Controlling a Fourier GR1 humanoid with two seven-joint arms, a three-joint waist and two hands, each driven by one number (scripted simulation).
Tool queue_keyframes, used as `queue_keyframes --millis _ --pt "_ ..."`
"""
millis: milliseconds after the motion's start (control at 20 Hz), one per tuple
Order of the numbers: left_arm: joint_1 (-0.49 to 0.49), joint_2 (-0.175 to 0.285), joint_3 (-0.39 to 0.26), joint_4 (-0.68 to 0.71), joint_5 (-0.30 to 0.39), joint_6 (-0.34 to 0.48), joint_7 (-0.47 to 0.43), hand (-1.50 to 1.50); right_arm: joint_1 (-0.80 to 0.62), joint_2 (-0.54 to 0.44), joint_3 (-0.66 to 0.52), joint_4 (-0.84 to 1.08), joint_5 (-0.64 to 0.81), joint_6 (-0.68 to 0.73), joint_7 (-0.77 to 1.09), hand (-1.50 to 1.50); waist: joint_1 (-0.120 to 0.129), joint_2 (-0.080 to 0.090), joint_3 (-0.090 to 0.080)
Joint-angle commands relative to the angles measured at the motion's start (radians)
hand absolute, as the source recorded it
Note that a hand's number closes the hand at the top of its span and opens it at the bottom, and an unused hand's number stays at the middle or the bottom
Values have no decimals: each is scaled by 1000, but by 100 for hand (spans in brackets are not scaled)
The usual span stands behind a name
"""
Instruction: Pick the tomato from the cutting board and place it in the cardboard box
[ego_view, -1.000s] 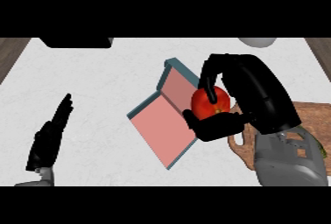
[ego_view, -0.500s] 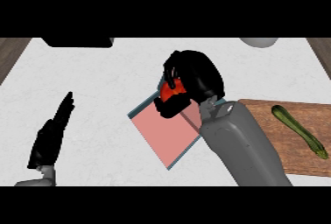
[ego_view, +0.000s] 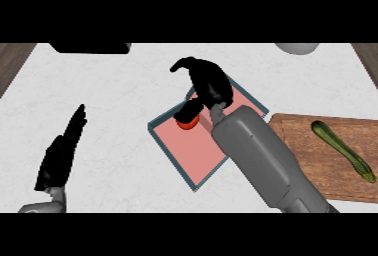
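Beneath right hand, tomato in box.

Red tomato, pink box with teal rim, brown cutting board, green vegetable.

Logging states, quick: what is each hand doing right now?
Left hand: open, holding nothing.
Right hand: over the cardboard box, with the tomato partly hidden under it; whether it grips the tomato cannot be told.

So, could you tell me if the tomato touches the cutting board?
Apart. Head view shows the tomato over the cardboard box, by the right robot hand, clear of the cutting board.
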Motion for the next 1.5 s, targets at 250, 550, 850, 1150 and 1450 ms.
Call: queue_keyframes --millis 250,550,850,1150,1450 --pt "-22 1 -1 7 -11 4 3 0 45 1 -90 17 -179 -360 -161 -150 -1 2 1" --pt "63 7 -2 -85 10 -21 31 0 63 -3 -288 -87 -369 -323 -249 -150 -9 -3 1" --pt "50 1 30 1 22 -8 -29 0 160 -179 -440 -164 -448 -259 -278 -150 -26 -4 0" --pt "30 -10 11 -51 -2 8 33 0 241 -372 -616 -229 -620 -75 -271 -150 -28 -6 1" --pt "10 -1 20 -12 2 -8 5 0 325 -513 -716 -136 -728 145 -407 -150 -23 -3 0"
